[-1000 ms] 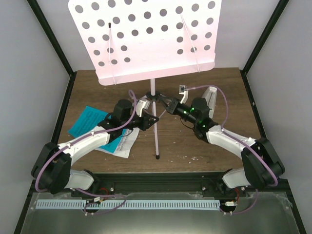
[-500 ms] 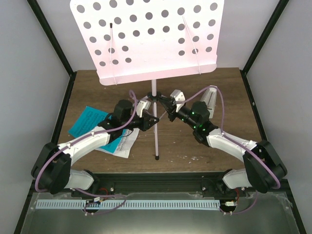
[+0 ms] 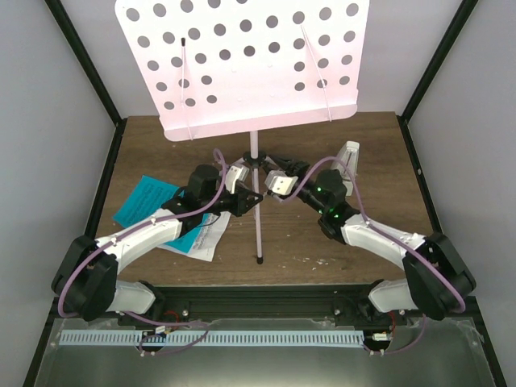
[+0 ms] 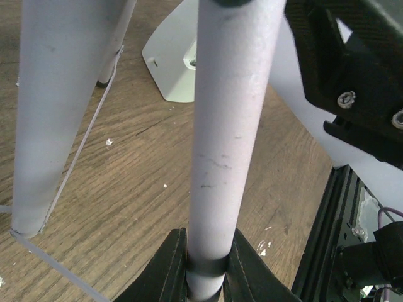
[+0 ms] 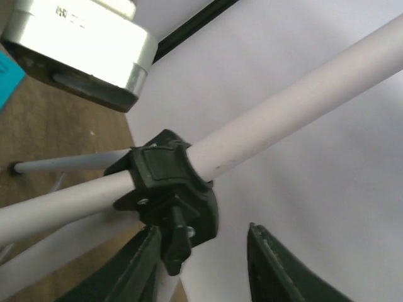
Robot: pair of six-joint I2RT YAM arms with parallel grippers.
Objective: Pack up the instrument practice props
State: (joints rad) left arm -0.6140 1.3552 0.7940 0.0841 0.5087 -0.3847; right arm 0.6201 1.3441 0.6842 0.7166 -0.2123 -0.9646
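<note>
The pale pink music stand stands at mid-table with its perforated desk (image 3: 250,64) high at the back. My left gripper (image 3: 250,198) is shut on the stand's front tripod leg (image 3: 258,230); in the left wrist view the leg (image 4: 230,126) runs up from between the jaws (image 4: 206,267). My right gripper (image 3: 266,171) is open at the black tripod collar (image 5: 170,179), one finger (image 5: 135,267) against its knob (image 5: 176,245). The white metronome (image 3: 348,156) stands behind my right arm. The teal booklet (image 3: 149,201) lies at the left under my left arm.
Black frame posts (image 3: 423,81) and white walls close in the table at both sides and the back. A black rail (image 3: 258,302) runs along the near edge. In the left wrist view the metronome's white base (image 4: 173,66) sits just beyond the legs.
My right gripper has turned at the wrist and stayed at the tripod collar. My left gripper has kept its hold on the leg. The desk shifted slightly right.
</note>
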